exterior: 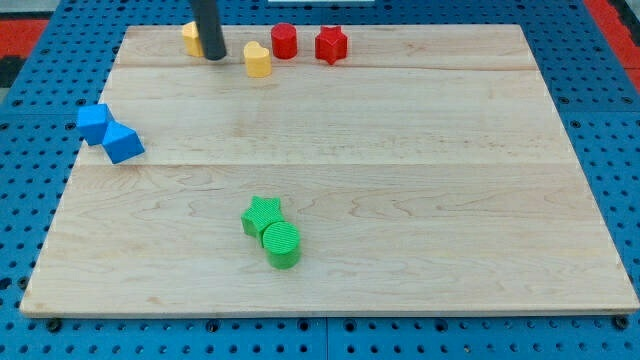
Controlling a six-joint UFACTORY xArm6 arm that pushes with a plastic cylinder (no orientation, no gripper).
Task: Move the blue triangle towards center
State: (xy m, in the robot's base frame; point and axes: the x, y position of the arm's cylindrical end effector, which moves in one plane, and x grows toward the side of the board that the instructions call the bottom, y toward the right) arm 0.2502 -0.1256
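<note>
Two blue blocks sit at the board's left edge, touching each other. The upper one (94, 122) looks like a cube and hangs partly over the edge. The lower right one (123, 144) looks like the blue triangle. My tip (215, 57) is near the view's top left, far above and to the right of the blue blocks. It stands between a yellow block (189, 38), partly hidden behind the rod, and a yellow heart (257, 60).
A red round-ish block (285, 41) and a red star (331, 45) lie at the top centre. A green star (262, 214) and a green cylinder (282, 244) touch each other below the board's centre. Blue pegboard (40, 200) surrounds the wooden board (400, 150).
</note>
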